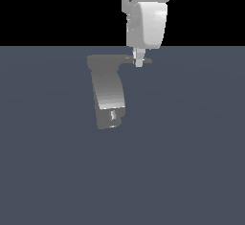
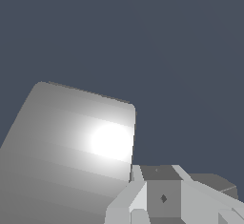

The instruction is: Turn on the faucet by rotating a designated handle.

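**A:** ok so nearest the exterior view's camera there's just the flat slate-blue table (image 1: 182,171), matte, no texture on it. Then the faucet (image 1: 109,97) is sitting roughly mid-table, a bit toward the exterior view's left. Thick curved grey body, shiny metal look with banded highlights, and the end facing the camera is showing a small round opening.

**B:** and the lever?

**A:** the handle (image 1: 125,59) is that thin flat grey strip on the faucet's top, jutting toward the exterior view's right and tapering. The white arm (image 1: 147,16) is hanging down right over its tip, smooth rounded plastic-looking shells. The pincer (image 1: 139,59) is sitting at the handle's outer end, looking like it's touching or just beside it, hard to say which.

**B:** fingers spread or pinched?

**A:** honestly can't tell, in that view it's reading as one pale stub. Wrist view isn't helping either, it's only showing blocky light-grey pincer (image 2: 164,197) parts next to a big rounded grey metal surface of the faucet (image 2: 71,151) with a bright glare spot.
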Controlling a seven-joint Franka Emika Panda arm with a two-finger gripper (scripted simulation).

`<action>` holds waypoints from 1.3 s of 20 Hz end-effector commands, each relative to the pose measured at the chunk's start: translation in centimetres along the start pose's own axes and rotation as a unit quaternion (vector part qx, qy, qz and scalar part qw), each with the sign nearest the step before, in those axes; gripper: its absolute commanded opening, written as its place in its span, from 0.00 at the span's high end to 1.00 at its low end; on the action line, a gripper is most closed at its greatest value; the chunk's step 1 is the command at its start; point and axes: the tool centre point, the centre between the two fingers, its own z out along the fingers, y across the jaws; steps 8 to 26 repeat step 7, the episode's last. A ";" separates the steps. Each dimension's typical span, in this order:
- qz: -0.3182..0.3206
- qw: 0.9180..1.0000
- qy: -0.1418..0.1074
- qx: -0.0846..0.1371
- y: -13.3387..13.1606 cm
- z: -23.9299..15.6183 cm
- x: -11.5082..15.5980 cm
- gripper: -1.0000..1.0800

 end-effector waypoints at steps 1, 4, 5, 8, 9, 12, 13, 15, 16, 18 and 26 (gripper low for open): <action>0.010 1.000 0.000 0.001 -0.5 0.0 1.9 1.00; 0.012 1.000 0.000 0.001 -1.2 0.0 2.8 1.00; 0.012 1.000 0.000 0.001 -1.4 0.0 3.1 1.00; 0.012 1.000 0.000 0.001 -1.7 0.0 3.5 1.00; 0.012 1.000 0.000 0.001 -1.7 0.0 3.5 1.00; 0.012 1.000 0.000 0.001 -1.7 0.0 3.5 1.00; 0.012 1.000 0.000 0.001 -1.7 0.0 3.5 1.00; 0.012 1.000 0.000 0.001 -1.7 0.0 3.5 1.00; 0.012 1.000 0.000 0.001 -1.7 0.0 3.5 1.00; 0.012 1.000 0.000 0.001 -1.7 0.0 3.5 1.00; 0.012 1.000 0.000 0.001 -1.7 0.0 3.5 1.00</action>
